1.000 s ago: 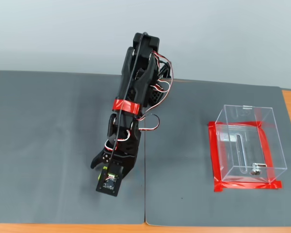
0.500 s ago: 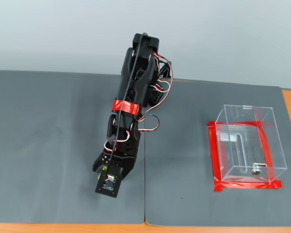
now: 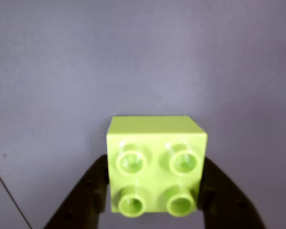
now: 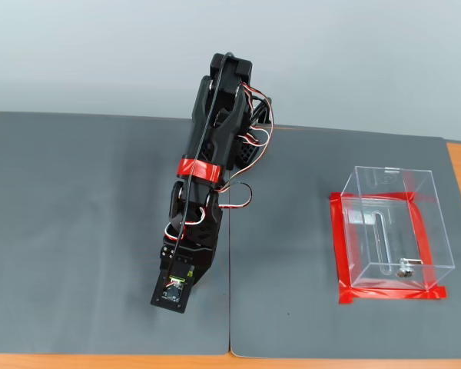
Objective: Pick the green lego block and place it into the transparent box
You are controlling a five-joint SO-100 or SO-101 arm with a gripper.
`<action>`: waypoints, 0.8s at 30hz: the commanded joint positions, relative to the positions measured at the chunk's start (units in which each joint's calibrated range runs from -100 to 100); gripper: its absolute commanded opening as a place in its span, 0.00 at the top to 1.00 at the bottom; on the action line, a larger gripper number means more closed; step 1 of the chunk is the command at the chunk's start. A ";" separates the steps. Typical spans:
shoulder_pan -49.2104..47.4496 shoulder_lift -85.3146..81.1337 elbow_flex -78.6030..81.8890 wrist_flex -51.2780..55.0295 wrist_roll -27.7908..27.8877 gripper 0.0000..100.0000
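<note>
Our claw (image 3: 155,200) now drawn in tight, pinching the green lego block (image 3: 156,164) on both sides over the grey mat (image 3: 133,62), side finger no longer flared out, transparent box (image 4: 392,231) well apart at right in the fixed view

Green lego block (image 3: 156,164) studs-up; transparent box (image 4: 392,231) upright.

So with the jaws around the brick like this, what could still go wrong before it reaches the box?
1. In the wrist view the jaws flank only the near half of the green lego block, so it could pivot or slip during the lift.
2. The transparent box sits far to the right in the fixed view, a long carry on which a shallow hold might fail.
3. Its tall clear walls could catch a low-carried block.
</note>
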 commanded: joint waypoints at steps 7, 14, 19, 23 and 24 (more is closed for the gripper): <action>1.22 -9.89 -1.86 -0.05 0.07 0.90; 2.86 -16.00 -1.77 -0.05 -0.19 0.90; 3.31 -19.90 -2.22 1.94 -0.35 0.90; 3.01 -23.03 -2.76 5.07 -0.35 0.90; 3.01 -23.88 -2.76 5.68 -0.35 0.90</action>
